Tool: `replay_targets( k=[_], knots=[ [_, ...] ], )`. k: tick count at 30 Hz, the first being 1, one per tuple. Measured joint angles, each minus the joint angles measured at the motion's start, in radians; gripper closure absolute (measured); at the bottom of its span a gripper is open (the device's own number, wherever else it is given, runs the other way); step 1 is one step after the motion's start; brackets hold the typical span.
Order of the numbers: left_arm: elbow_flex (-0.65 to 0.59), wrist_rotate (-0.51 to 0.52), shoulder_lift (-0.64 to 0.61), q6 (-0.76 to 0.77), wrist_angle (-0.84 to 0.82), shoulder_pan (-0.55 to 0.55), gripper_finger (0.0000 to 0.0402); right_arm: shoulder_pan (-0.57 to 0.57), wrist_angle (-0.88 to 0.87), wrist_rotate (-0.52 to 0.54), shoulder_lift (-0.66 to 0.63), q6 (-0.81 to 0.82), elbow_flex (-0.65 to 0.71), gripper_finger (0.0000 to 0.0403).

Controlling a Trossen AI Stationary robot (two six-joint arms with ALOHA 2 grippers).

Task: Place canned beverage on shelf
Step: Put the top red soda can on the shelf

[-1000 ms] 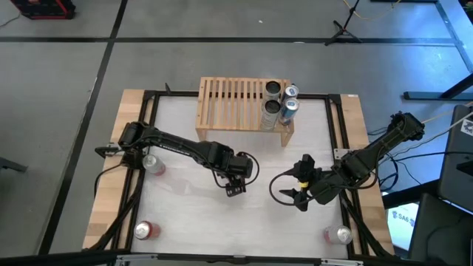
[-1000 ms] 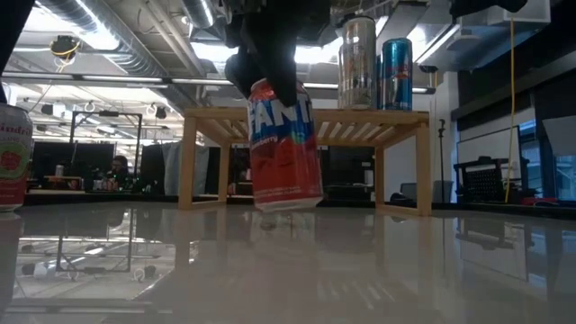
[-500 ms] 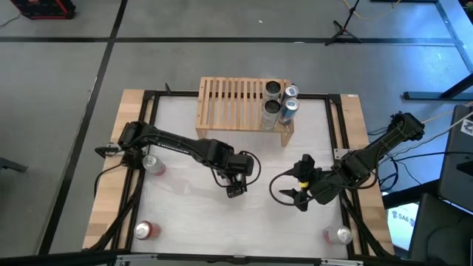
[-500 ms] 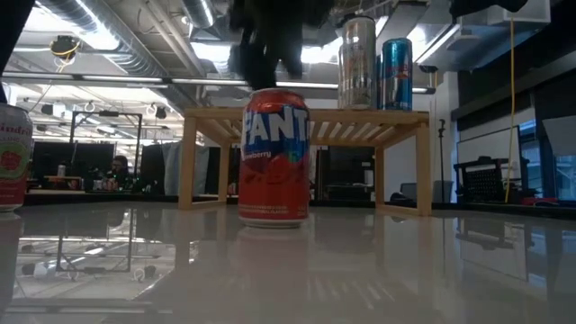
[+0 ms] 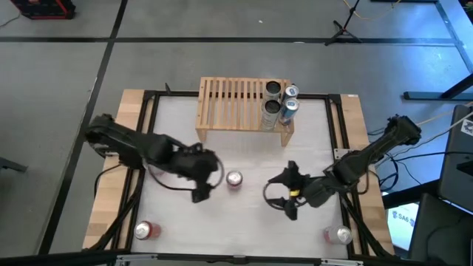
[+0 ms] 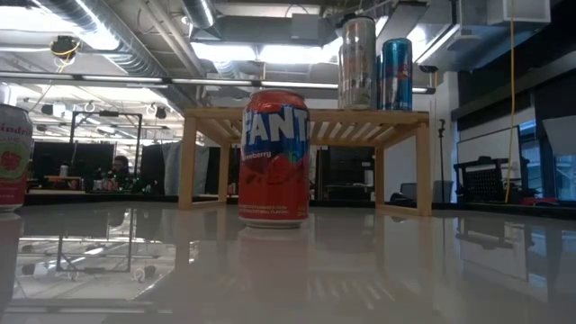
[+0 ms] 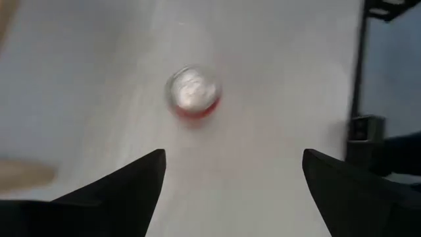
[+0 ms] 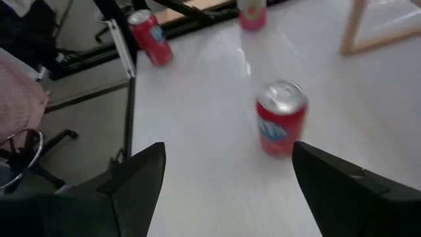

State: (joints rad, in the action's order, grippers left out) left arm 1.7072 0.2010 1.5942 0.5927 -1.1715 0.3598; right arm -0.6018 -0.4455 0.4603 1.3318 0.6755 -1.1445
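High view, shelf (image 5: 236,103) holding four cans (image 5: 279,103), red can (image 5: 234,179) on table, both jaws open

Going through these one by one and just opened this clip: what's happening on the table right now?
A red Fanta can stands upright alone mid-table, in front of the wooden shelf, which already carries four cans at its right end. The left gripper sits just left of the can with fingers open, holding nothing. The right gripper waits open and empty to the can's right, facing it. Three more cans sit near the table's edges: one under the left arm, one at each near corner.
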Motion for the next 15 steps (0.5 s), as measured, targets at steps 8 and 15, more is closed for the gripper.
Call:
replay_targets(
  k=[8, 15],
  knots=[
    [-0.287, 0.186, -0.262, 0.175, 0.028, 0.121, 0.0054, 0.158, -0.034, -0.105, 0.155, -0.085, -0.146, 0.0084],
    [-0.482, 0.291, -0.441, 0.192, 0.171, 0.187, 0.0054, 0.287, -0.023, -0.213, 0.288, -0.082, -0.205, 0.0084]
  ],
)
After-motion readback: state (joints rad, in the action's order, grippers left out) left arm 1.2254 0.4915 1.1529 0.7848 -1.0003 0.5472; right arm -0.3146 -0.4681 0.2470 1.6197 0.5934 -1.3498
